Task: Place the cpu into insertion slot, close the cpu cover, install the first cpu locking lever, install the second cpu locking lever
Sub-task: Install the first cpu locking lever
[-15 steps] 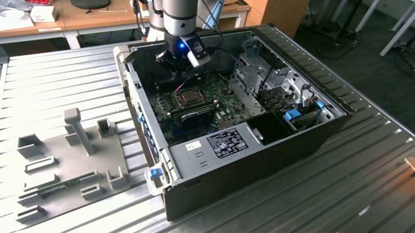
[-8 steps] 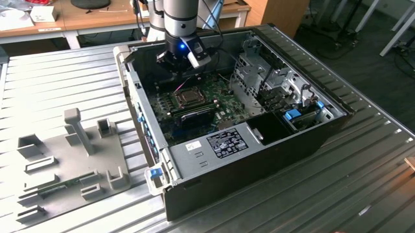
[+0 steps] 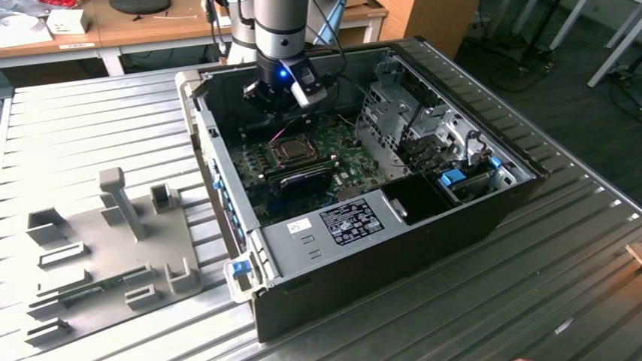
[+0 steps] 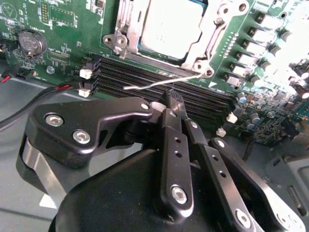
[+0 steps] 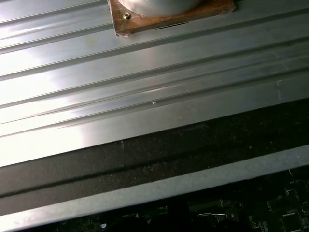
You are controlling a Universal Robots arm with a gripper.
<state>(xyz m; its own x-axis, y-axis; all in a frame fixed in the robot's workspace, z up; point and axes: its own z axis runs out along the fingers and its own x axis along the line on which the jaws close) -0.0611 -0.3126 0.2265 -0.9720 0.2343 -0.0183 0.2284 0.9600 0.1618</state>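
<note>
Exterior view first: the gripper [image 3: 284, 94] hangs inside the computer case [image 3: 401, 248] on the counter [image 3: 101, 128], near the insertion slot [image 3: 292, 151] at the middle of the green board [image 3: 346, 162].

In the second wrist view we see the cpu [image 4: 169, 24] seated in that slot with the cpu cover [image 4: 195, 55] seemingly down over it. A thin locking lever [image 4: 159, 83] lies loose across the memory slots [image 4: 120, 72], just off the fingers [image 4: 171, 108], which are pressed together on nothing. We judge this lever wants a steady push near its free end, down and sideways until it hooks.

In the first wrist view the case wall [image 5: 145, 159] crosses between counter and board.
</note>
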